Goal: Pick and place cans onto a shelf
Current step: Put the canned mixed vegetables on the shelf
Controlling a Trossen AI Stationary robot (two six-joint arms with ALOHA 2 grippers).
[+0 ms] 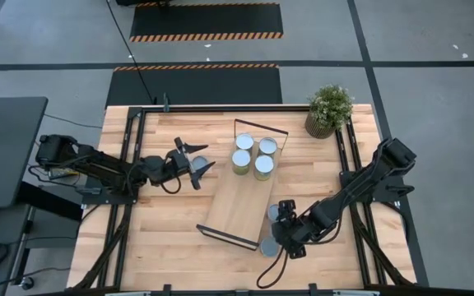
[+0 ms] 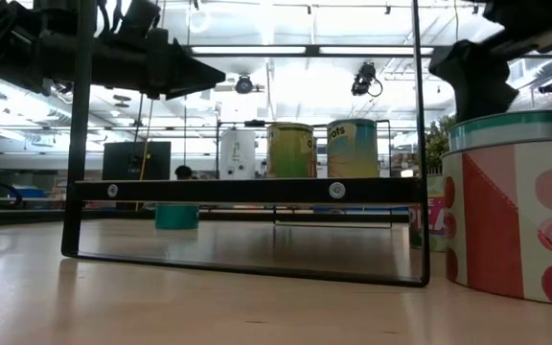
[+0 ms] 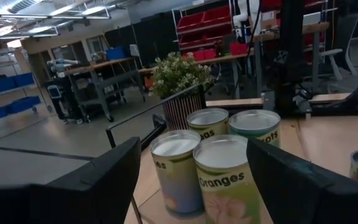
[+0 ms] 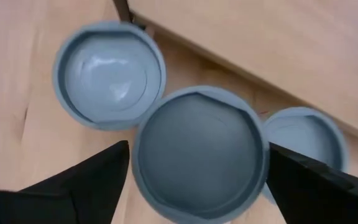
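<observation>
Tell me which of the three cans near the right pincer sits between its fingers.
The middle can: it fills the gap between the right pincer's open fingers. The other two cans lie beside it, outside the fingers.

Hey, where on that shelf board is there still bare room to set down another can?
The shelf is bare from the four cans at its far end down to the near wire frame. It is crowded at that far end, and beside the near corner, where the right hand hangs over three more cans.

A potted green plant (image 1: 329, 110) stands at the wooden tabletop's (image 1: 171, 238) far right corner, apparently upright.
</observation>
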